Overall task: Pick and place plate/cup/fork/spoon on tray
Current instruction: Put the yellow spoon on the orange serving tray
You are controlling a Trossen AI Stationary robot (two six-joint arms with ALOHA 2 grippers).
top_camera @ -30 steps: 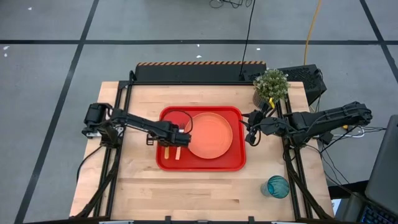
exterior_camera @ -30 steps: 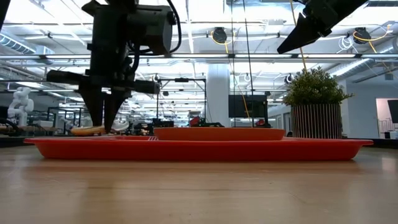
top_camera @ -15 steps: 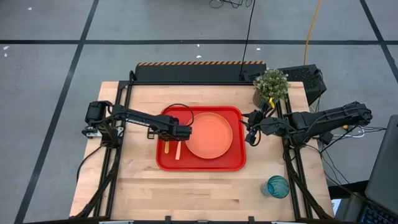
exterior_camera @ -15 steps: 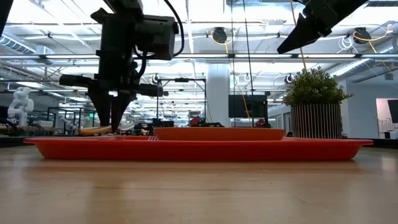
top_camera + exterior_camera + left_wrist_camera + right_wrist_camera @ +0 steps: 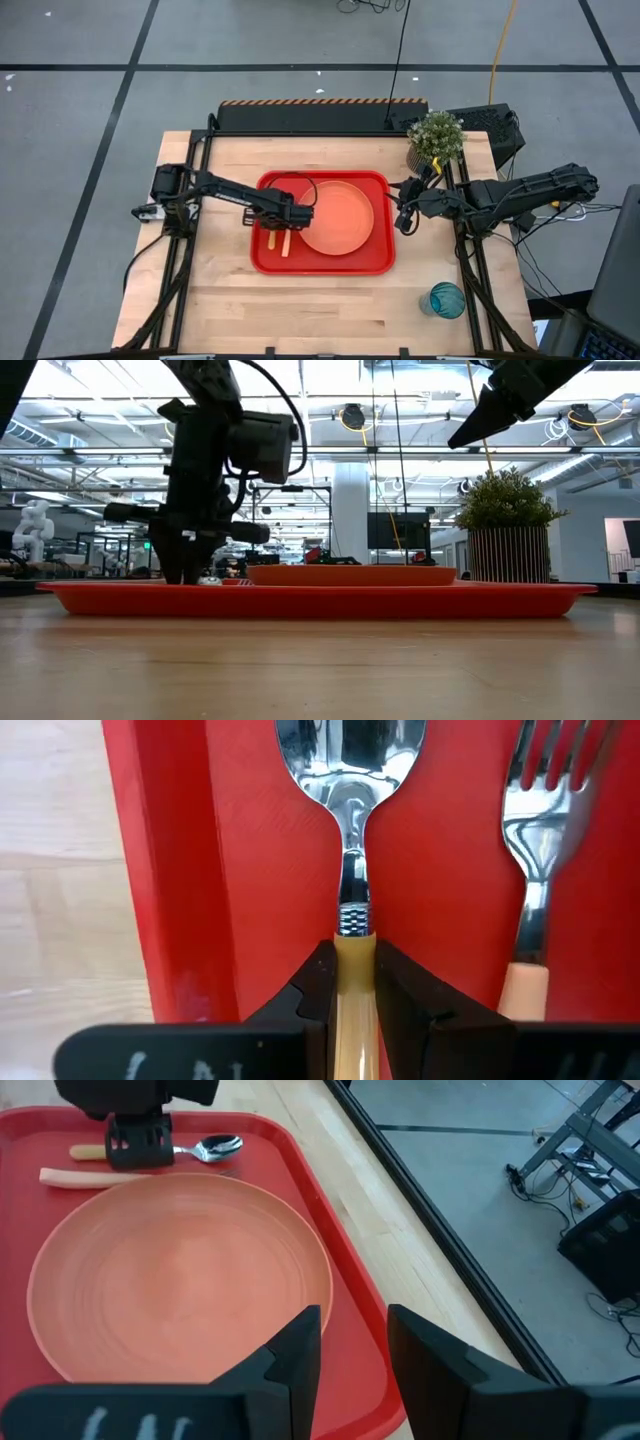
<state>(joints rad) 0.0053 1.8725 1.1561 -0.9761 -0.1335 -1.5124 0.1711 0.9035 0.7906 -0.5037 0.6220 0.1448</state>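
The red tray [image 5: 375, 262] lies mid-table with the orange plate [image 5: 338, 217] on its right part. On the tray's left strip lie the fork [image 5: 535, 840] and, nearer the rim, the spoon [image 5: 350, 760], bowl toward the far edge. My left gripper [image 5: 278, 217] points down over that strip, shut on the spoon. My right gripper [image 5: 403, 216] hovers open above the tray's right rim with nothing between its fingers. The teal cup [image 5: 447, 299] stands on the table at the near right. My left gripper pinches the spoon's tan handle [image 5: 352, 952] between its two fingers [image 5: 318, 985], at the handle's end next to the metal neck. The fingers come from above, pointing down, across the spoon. The spoon lies level, low in the tray [image 5: 330, 1210]; whether it rests on the floor, I cannot tell.
A small potted plant [image 5: 435, 136] stands at the table's far right corner, behind my right arm. Bare wood lies in front of the tray and to its left.
My left gripper has sunk toward the tray floor with the spoon, still shut on it, and shifted a little toward the table's right. The spoon's handle end, which stood above the tray's rim in the low view, is now down behind it.
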